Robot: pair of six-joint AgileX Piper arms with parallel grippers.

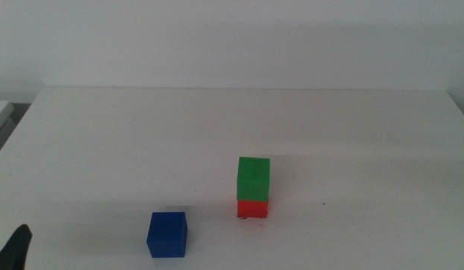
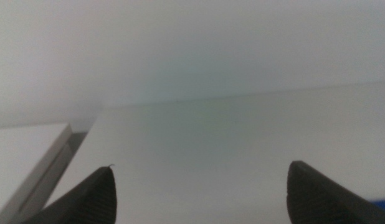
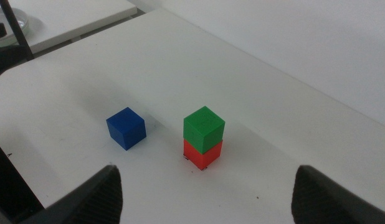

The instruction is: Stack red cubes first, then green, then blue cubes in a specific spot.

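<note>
On the tabletop (image 1: 367, 150), near-left of the green (image 1: 254, 178)-on-red (image 1: 252, 208) stack, the blue cube (image 1: 167, 234) lies nearest the left gripper (image 2: 199, 193); both grippers' jaws gape, empty.

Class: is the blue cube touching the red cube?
Apart. The middle view shows bare table between the blue cube and the red cube.

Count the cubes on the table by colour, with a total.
Red cube: 1, at the bottom of the stack
Green cube: 1, on top of the red one
Blue cube: 1, alone on the table, apart from the stack
Total: 3 cubes
</note>
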